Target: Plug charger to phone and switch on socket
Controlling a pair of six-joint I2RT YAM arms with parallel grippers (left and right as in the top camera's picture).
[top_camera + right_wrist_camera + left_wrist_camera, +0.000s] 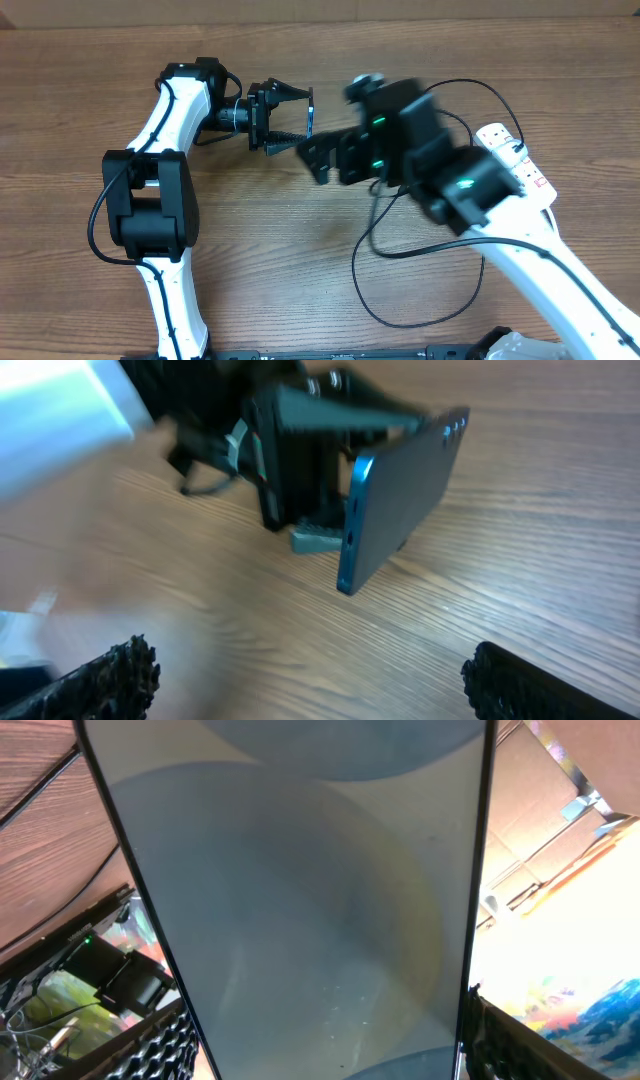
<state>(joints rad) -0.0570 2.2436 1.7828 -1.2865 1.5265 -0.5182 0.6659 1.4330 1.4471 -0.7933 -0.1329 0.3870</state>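
Observation:
My left gripper point(300, 118) is shut on the phone point(310, 112), holding it on edge above the wooden table. In the left wrist view the phone's pale blue-grey face point(320, 900) fills the frame between the two fingers point(160, 1040). The right wrist view shows the phone point(400, 490) ahead, one end pointing toward my right gripper point(320, 680), which is open and empty. Seen from overhead, the right gripper point(315, 160) hovers just right of the phone. The charger's black cable point(354, 272) loops on the table under the right arm; its connector is not visible. The white socket point(515, 160) lies at the right, partly hidden.
The right arm point(470, 190) covers part of the socket and the cable. A black cable point(40, 788) crosses the wood at the upper left of the left wrist view. Bare wooden table point(280, 260) lies between the arms.

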